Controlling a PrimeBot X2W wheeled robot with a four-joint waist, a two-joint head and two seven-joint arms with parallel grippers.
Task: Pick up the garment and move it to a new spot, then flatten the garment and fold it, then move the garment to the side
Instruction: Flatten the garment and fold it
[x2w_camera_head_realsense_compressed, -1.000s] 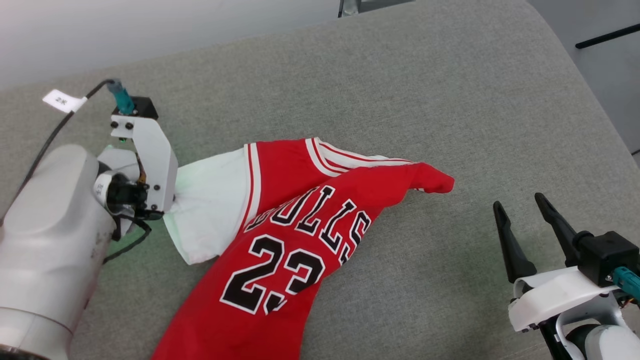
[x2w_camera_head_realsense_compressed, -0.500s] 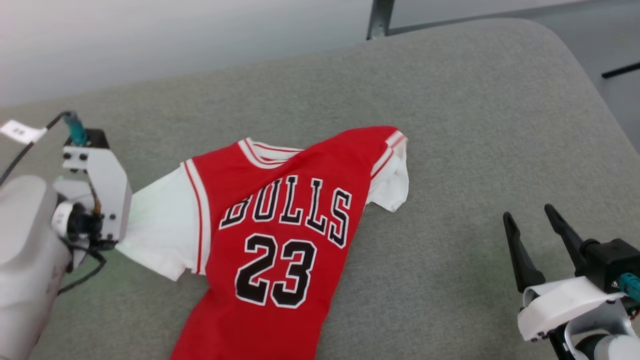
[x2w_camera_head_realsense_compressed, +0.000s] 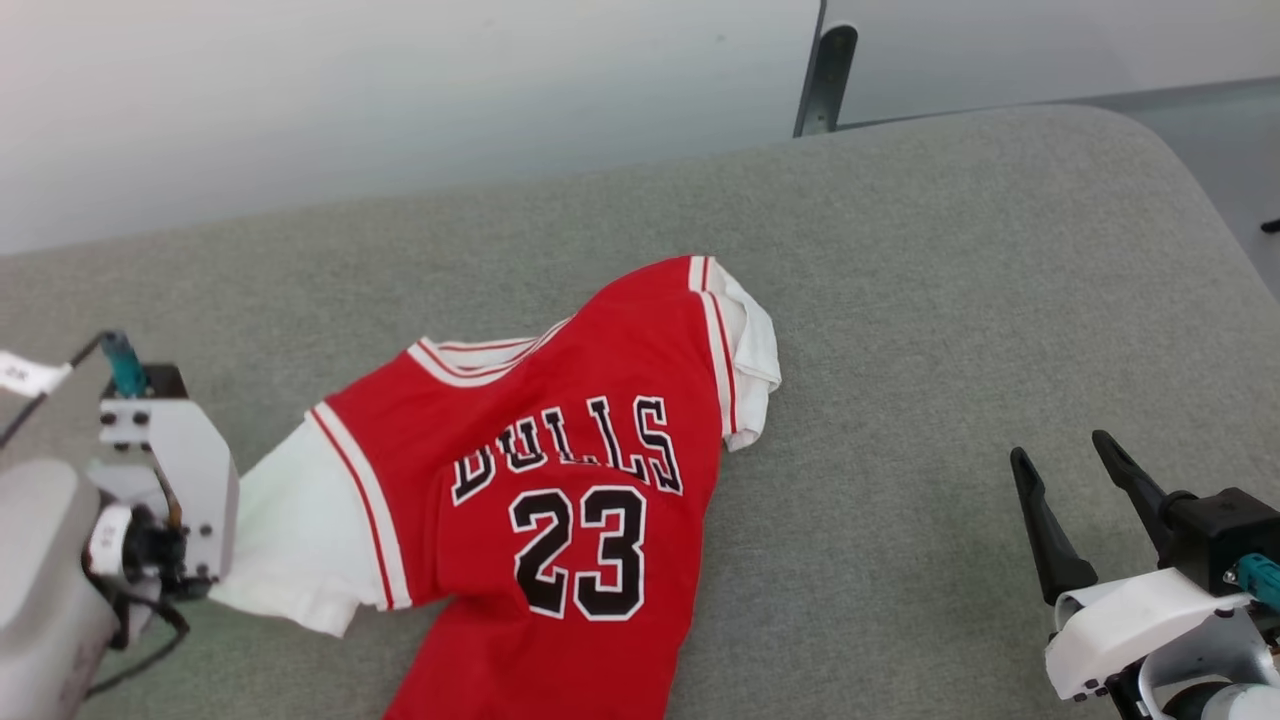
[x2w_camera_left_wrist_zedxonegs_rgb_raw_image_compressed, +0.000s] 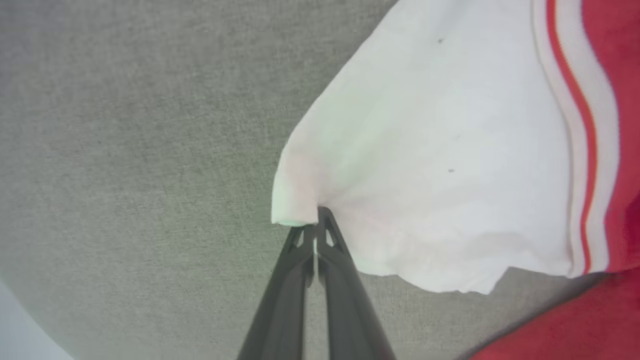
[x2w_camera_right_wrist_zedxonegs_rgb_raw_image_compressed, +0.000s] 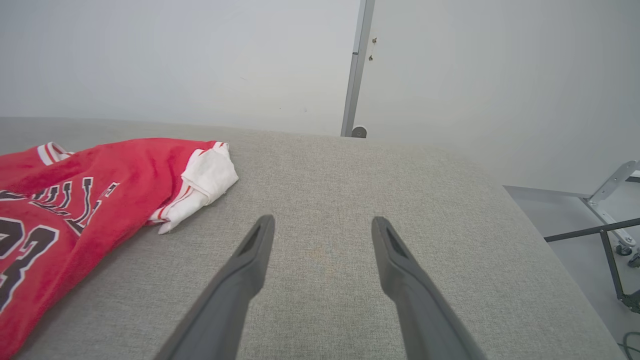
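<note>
The garment (x2w_camera_head_realsense_compressed: 560, 440), a red jersey with black "BULLS 23" lettering, striped trim and white sleeves, lies spread on the grey cushioned surface (x2w_camera_head_realsense_compressed: 950, 300). In the left wrist view my left gripper (x2w_camera_left_wrist_zedxonegs_rgb_raw_image_compressed: 316, 222) is shut on the edge of the garment's white sleeve (x2w_camera_left_wrist_zedxonegs_rgb_raw_image_compressed: 440, 150), which stretches away from the fingertips. In the head view that sleeve (x2w_camera_head_realsense_compressed: 290, 530) runs into the left arm's wrist bracket, which hides the fingers. My right gripper (x2w_camera_head_realsense_compressed: 1065, 465) stands open at the lower right, apart from the garment (x2w_camera_right_wrist_zedxonegs_rgb_raw_image_compressed: 90, 195), with bare cushion between its fingers (x2w_camera_right_wrist_zedxonegs_rgb_raw_image_compressed: 250, 250).
A pale wall rises behind the cushion, with a metal post (x2w_camera_head_realsense_compressed: 822, 70) at its far edge. The cushion's right edge drops to a grey floor where a metal frame (x2w_camera_right_wrist_zedxonegs_rgb_raw_image_compressed: 607, 220) stands. Bare cushion lies right of the garment.
The head camera has shifted, so the far wall shows more. The left gripper has pulled the white sleeve leftward, and the jersey has swung round and spread so its lettering reads upright. The right gripper stays open.
</note>
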